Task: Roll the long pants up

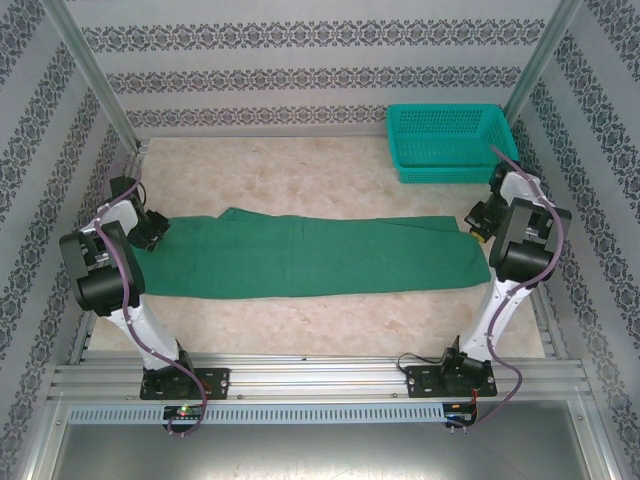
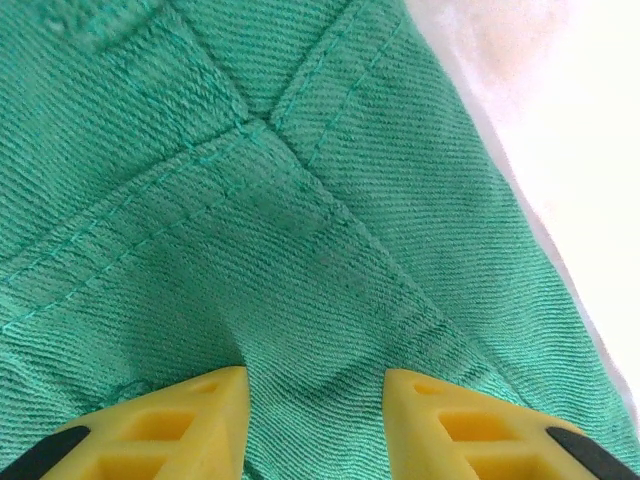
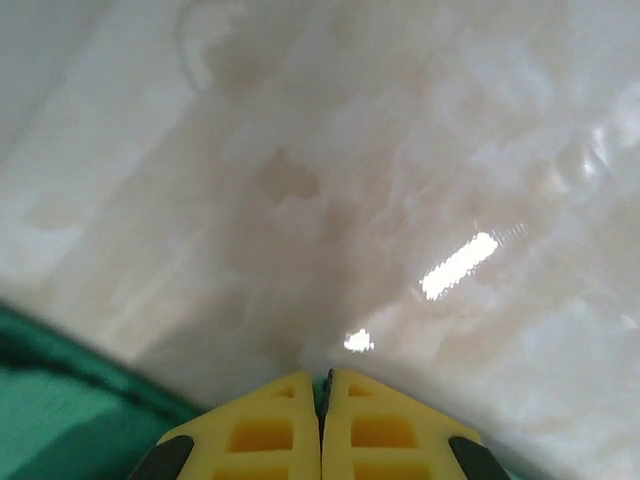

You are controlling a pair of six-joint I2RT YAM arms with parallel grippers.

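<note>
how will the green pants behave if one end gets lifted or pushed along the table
Likely floppy: the pants lie flat and long on the table, so a lifted end would probably droop. The twill weave and stitched seams look thick, so a pushed edge may bunch or fold rather than slide. Breakage seems unlikely.
</note>
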